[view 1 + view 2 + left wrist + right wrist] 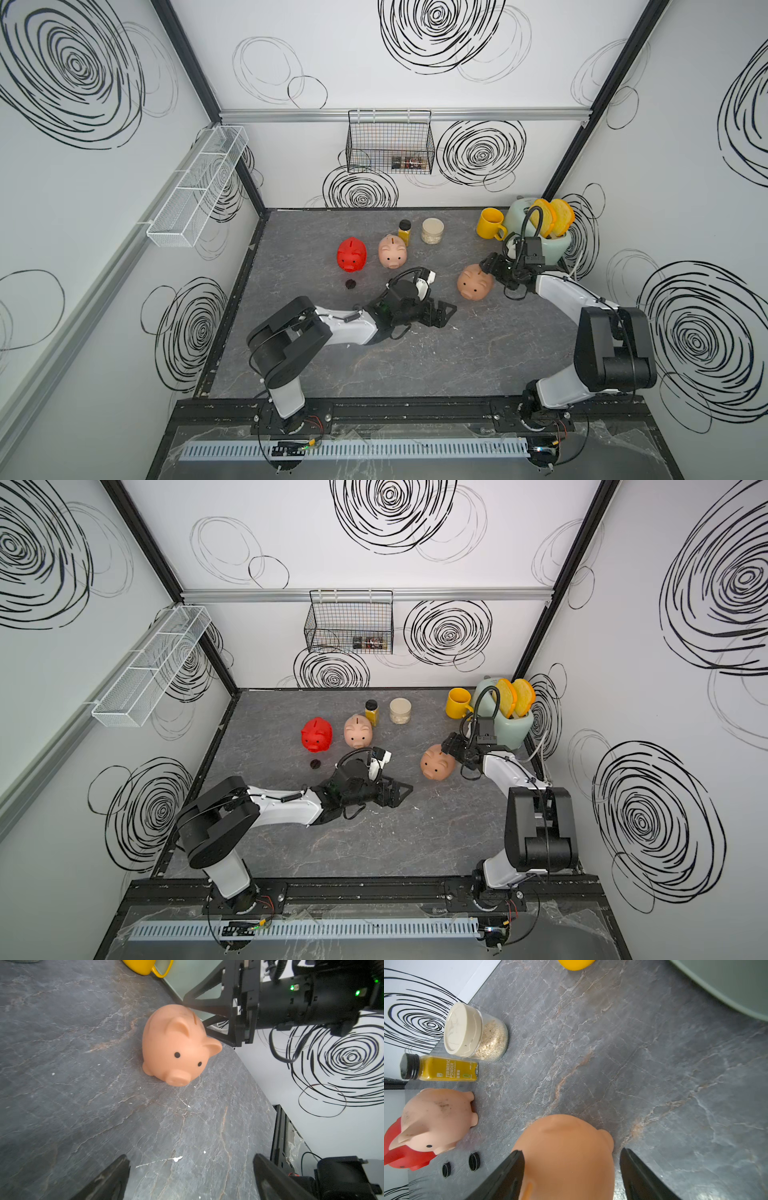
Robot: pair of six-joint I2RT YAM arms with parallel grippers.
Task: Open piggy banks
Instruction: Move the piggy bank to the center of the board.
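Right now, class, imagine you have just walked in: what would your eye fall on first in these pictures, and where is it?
The bright red piggy bank, beside the pale pink piggy bank toward the back of the grey table. Next, the peach-tan piggy bank stands upright further right, with the right gripper open astride its back. The yellow mug and the toaster holding toast fill the far right corner.

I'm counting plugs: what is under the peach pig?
Only tabletop shows around the peach pig. It stands on its feet, so its belly and any plug there are hidden.
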